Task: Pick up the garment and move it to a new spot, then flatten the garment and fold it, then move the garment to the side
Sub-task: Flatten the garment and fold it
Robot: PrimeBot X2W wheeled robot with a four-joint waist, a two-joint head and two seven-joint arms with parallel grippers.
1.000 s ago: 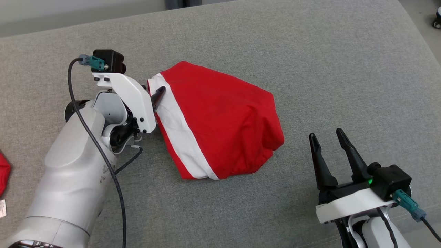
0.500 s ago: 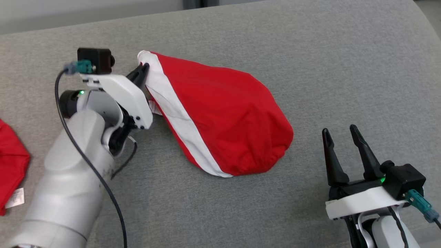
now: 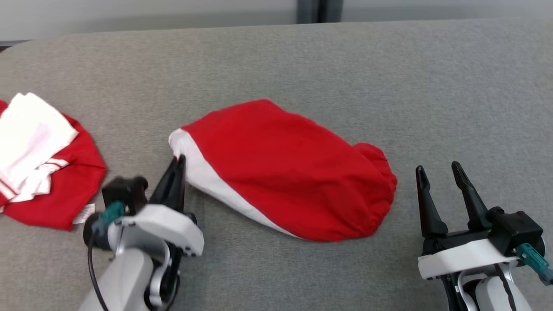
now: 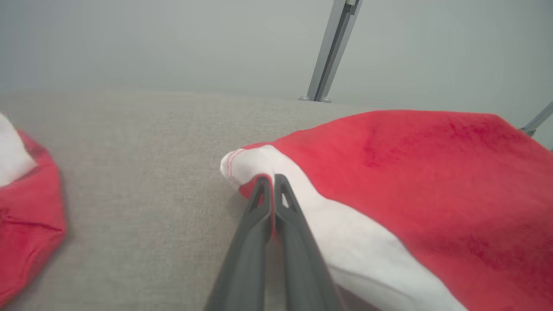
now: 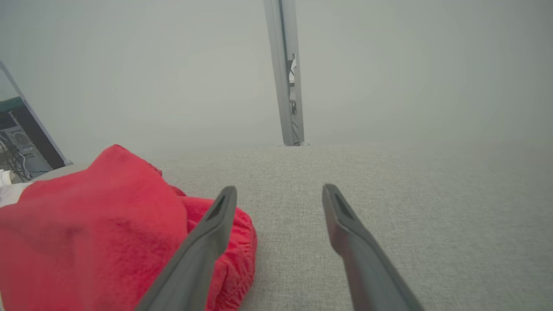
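Observation:
The garment (image 3: 293,172) is a red bundle with a white band along its left edge, lying mid-surface on the grey cloth. My left gripper (image 3: 179,160) comes in from the lower left and is shut on that white-banded corner. In the left wrist view the gripper (image 4: 270,178) has its fingers pressed together, with the garment (image 4: 410,181) pinched between the tips, a sliver of red showing there. My right gripper (image 3: 438,167) stands open at the lower right, just right of the garment's bunched end. In the right wrist view the gripper (image 5: 280,190) holds nothing, and the garment (image 5: 86,233) is beside its left finger.
A second red and white garment (image 3: 43,172) lies crumpled at the far left, also in the left wrist view (image 4: 26,216). The grey padded surface (image 3: 345,65) stretches behind and to the right. A metal post (image 3: 309,11) stands beyond the back edge.
My left gripper has shut on the garment's white-banded corner and drawn back toward me with it. The head view has shifted, bringing more of the second garment into sight. The right gripper stays open.

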